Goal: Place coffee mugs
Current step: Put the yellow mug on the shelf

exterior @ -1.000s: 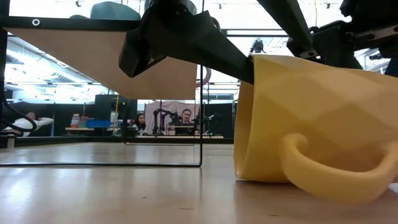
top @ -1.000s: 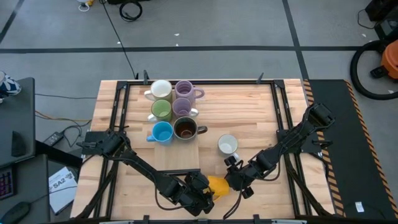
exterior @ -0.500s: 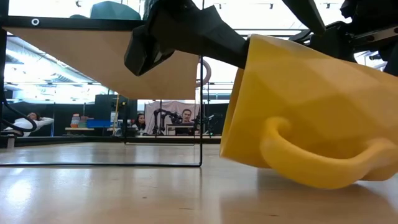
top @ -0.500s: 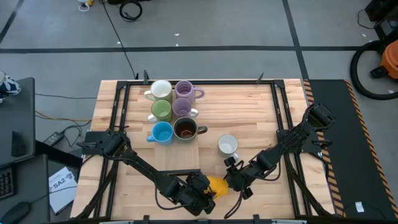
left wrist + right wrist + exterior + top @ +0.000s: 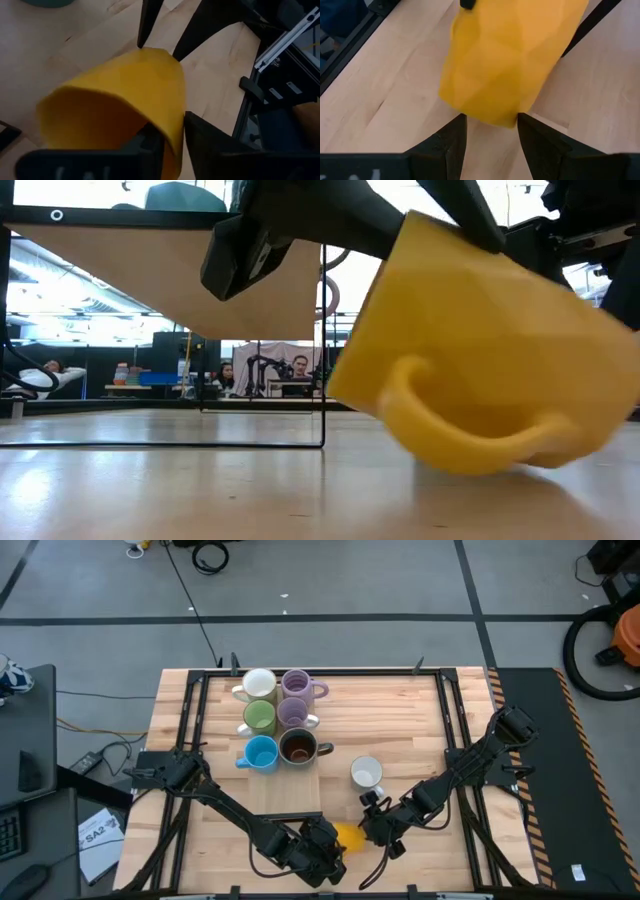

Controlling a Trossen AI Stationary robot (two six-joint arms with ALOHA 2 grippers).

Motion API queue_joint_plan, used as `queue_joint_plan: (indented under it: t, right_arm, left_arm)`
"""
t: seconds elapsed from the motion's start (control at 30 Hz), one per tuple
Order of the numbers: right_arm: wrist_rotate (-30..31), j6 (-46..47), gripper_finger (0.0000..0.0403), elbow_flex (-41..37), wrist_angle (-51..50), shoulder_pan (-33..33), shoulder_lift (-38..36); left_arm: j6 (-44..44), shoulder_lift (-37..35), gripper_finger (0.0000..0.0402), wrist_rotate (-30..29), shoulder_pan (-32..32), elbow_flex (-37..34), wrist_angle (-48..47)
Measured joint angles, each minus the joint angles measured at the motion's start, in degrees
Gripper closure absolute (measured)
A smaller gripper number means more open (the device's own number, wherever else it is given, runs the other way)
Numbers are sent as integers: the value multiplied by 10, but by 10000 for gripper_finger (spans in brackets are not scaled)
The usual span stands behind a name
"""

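The yellow-orange mug point(image 5: 350, 837) is near the table's front edge, tilted, with its mouth toward the table's left and its handle point(image 5: 450, 435) underneath. My left gripper point(image 5: 172, 132) is shut on its rim. My right gripper point(image 5: 492, 122) stands open on the mug's right, with a fingertip on either side of the base end point(image 5: 490, 107); I cannot tell whether they touch it. Six mugs stand grouped at the far left: white point(image 5: 259, 683), two lavender point(image 5: 297, 683), green point(image 5: 260, 717), blue point(image 5: 260, 753) and dark brown point(image 5: 298, 747). A second white mug point(image 5: 366, 774) stands alone. My left gripper pinches the mug's wall at the rim point(image 5: 175, 120), with one finger point(image 5: 147, 145) inside the mouth and the other point(image 5: 205, 137) outside. It comes from the table's left, slanting down, onto the upper side of the rim point(image 5: 400, 225). The mug hangs tilted with its base end lower; whether the handle touches the table I cannot tell.
The grouped mugs stand on a paler wooden board point(image 5: 285, 795) that reaches toward the near edge. Black rails point(image 5: 455, 730) run along the table's sides. Bare wood lies between the lone white mug and the right rail.
The yellow-orange mug lay on its side with its handle on the table. It has tipped, its mouth end rising, and has shifted a little toward the table's left.
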Motion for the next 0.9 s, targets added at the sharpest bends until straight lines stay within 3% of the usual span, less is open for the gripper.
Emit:
queue_joint_plan:
  t: [0.2, 0.9]
  right_arm:
    - [1, 1, 221, 2, 5, 0, 0]
    - [-15, -2, 222, 2, -22, 0, -31]
  left_arm:
    - [1, 0, 368, 0, 0, 0, 0]
    - [6, -13, 368, 19, -20, 1, 0]
